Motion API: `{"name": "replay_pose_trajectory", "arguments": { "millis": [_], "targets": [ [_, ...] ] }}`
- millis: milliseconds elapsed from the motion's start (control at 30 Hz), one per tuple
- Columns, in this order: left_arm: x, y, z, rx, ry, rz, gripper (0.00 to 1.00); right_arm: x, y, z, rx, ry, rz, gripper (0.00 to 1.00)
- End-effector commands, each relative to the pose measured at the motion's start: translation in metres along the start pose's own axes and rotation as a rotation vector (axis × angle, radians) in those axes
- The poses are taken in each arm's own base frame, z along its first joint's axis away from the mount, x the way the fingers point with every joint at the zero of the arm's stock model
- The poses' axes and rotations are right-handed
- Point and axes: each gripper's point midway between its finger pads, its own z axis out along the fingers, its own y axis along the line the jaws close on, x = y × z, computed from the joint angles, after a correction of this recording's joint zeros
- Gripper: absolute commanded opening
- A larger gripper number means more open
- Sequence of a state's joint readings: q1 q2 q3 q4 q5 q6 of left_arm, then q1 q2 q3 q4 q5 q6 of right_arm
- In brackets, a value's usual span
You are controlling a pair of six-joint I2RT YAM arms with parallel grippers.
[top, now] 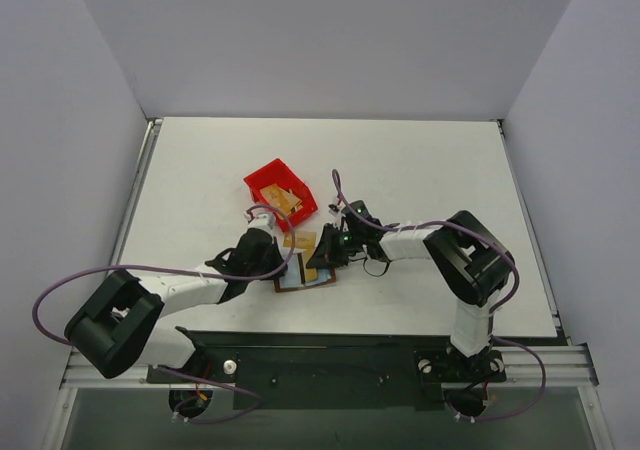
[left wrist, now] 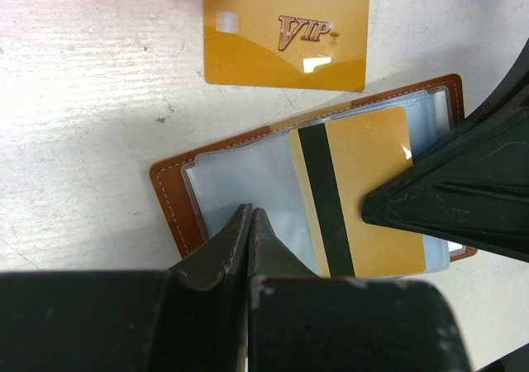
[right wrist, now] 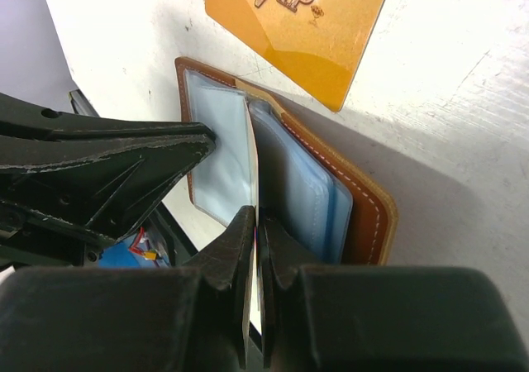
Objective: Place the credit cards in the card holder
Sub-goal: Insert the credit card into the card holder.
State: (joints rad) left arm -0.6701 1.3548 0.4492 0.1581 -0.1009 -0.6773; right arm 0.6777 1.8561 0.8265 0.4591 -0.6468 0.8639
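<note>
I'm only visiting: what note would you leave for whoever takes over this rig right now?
Left gripper: jaws shut, tips on the open brown leather card holder.
Right gripper: jaws shut on a gold plastic card with a dark stripe, held over the holder.
A gold VIP card lies beside it; more gold cards sit in the red plastic bin.
No card looks seated yet.

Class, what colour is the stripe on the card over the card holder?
The stripe is black; the left wrist view shows it best.
</note>
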Motion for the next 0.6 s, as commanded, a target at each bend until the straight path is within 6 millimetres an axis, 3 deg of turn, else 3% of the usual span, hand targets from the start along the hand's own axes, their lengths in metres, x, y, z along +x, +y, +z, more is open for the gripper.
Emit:
{"name": "replay_pose_trajectory", "arguments": {
  "millis": [0, 233, 567],
  "targets": [
    [0.018, 0.02, -0.009, -0.066, 0.061, -0.001, 0.0, 0.008, -0.011, 0.007, 0.018, 0.017, 0.015, 0.0],
    [0.012, 0.02, -0.02, -0.064, 0.03, -0.009, 0.0, 0.011, -0.019, 0.009, 0.036, 0.014, 0.025, 0.0],
    [0.03, 0.031, -0.02, -0.08, 0.066, -0.023, 0.0, 0.012, -0.021, 0.008, 0.042, 0.016, 0.031, 0.0]
  ]
}}
